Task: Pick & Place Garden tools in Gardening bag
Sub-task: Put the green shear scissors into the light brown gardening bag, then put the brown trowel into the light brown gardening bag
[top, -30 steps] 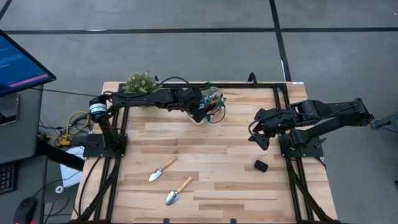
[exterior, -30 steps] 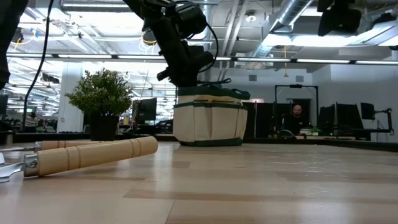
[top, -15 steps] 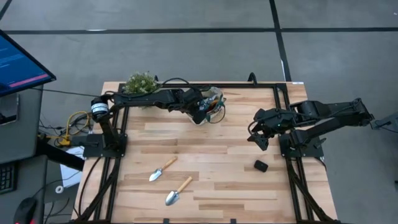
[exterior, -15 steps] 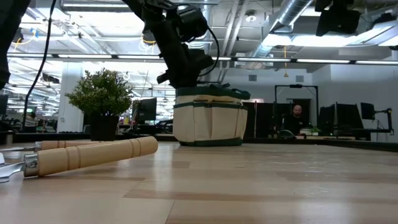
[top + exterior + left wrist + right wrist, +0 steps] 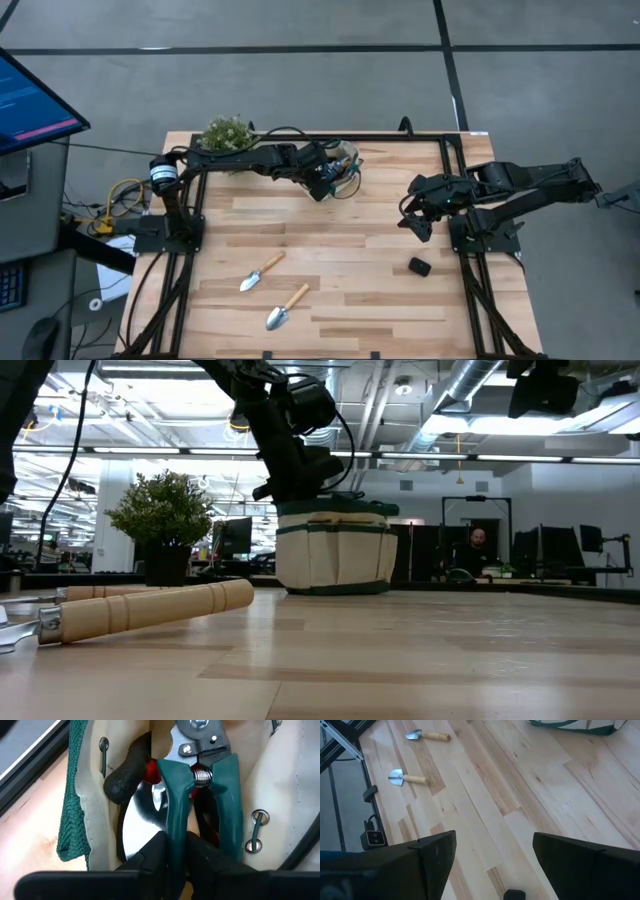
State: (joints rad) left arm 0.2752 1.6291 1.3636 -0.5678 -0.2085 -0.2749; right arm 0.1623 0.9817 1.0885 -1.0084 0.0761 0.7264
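The beige gardening bag [image 5: 343, 168] with green trim stands at the table's far middle; it also shows in the low view [image 5: 335, 555]. My left gripper [image 5: 324, 180] reaches into its mouth and is shut on green-handled pruning shears [image 5: 202, 780]. Beside the shears inside the bag lie a silver trowel blade [image 5: 140, 825], a dark handle [image 5: 125, 775] and a bit of red glove [image 5: 151, 770]. Two wooden-handled trowels [image 5: 262, 272] [image 5: 287, 307] lie flat on the near left of the table. My right gripper [image 5: 414, 222] is open and empty above the table's right side. My left gripper pinches one green handle [image 5: 173, 815] of the shears between its two fingers [image 5: 155, 851]. The fingers come from above, pointing down into the bag, and lie along the handle. The shears point head-first into the bag, the other handle free beside it.
A bushy green plant [image 5: 227, 133] stands at the far left, close to the bag. A small black lump [image 5: 419, 267] lies near the right edge. The trowel handle [image 5: 150, 610] lies close in the low view. The table's middle is bare wood [image 5: 340, 240].
My left gripper has shifted a little toward the table's near edge at the bag's mouth, still shut on the shears. The bag has been nudged slightly sideways in the low view.
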